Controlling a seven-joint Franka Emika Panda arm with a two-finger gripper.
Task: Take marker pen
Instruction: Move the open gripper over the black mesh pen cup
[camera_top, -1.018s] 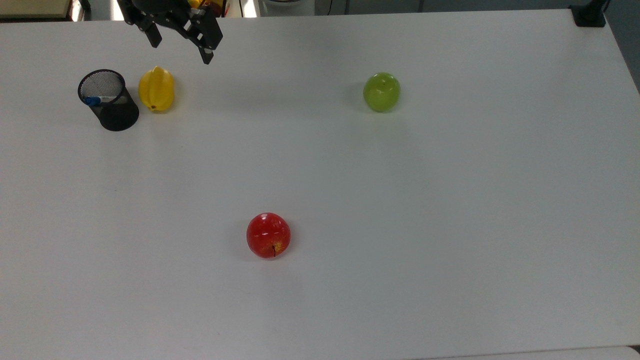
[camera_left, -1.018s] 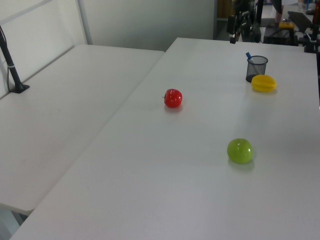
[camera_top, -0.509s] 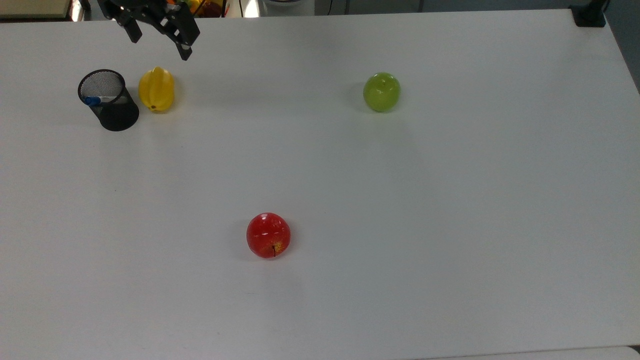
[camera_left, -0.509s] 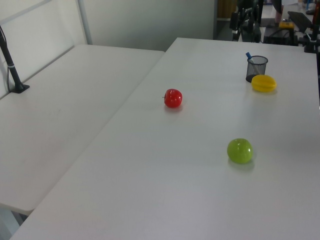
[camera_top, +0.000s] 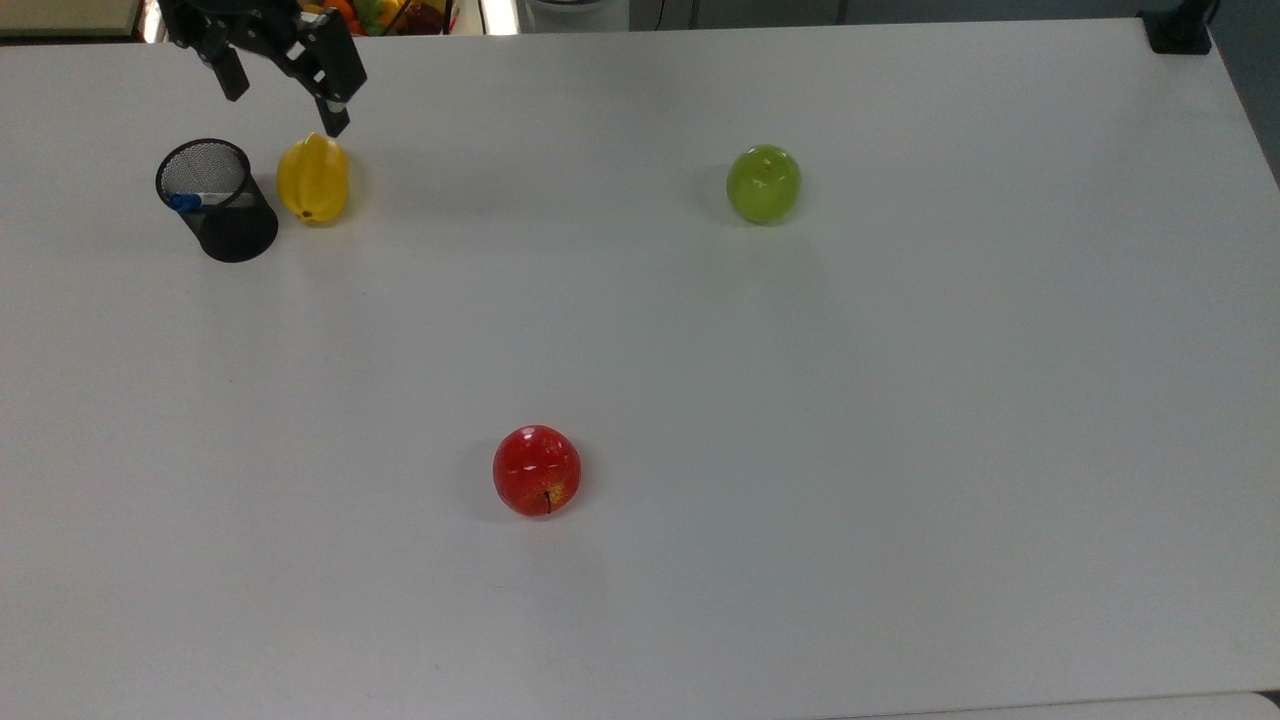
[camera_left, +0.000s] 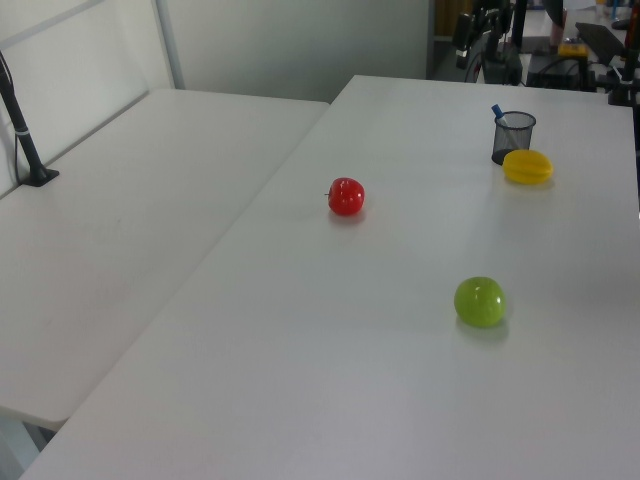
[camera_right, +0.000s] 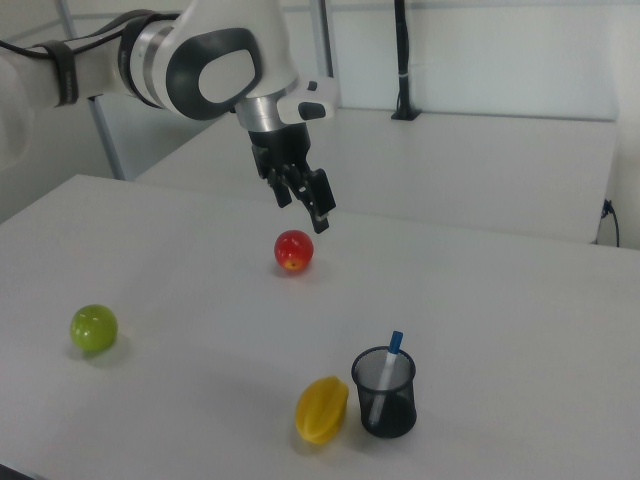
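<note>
My gripper (camera_top: 286, 100) hangs in the air above the white table (camera_top: 900, 420), near its far edge in the top view. My two fingers are spread apart and hold nothing. In the right view my gripper (camera_right: 303, 202) points down, high over the table.

The marker pen (camera_top: 195, 200) stands inside the black mesh cup (camera_top: 218, 202). It leans on the rim, and its blue cap sticks out over the top. In the right view the marker pen (camera_right: 385, 380) has its blue cap up and its white body down in the cup (camera_right: 384, 392). In the left view the blue cap (camera_left: 496, 111) pokes up from the cup (camera_left: 512, 137).

A yellow star fruit (camera_top: 312, 178) lies just beside the cup, on the top view's right of it. One of my fingers (camera_top: 335, 115) sits right over that fruit in the top view. The cup wall goes all around the pen.

A green apple (camera_top: 763, 183) sits well apart, to the top view's right. A red apple (camera_top: 537, 470) sits far off, toward the near edge in the top view.
</note>
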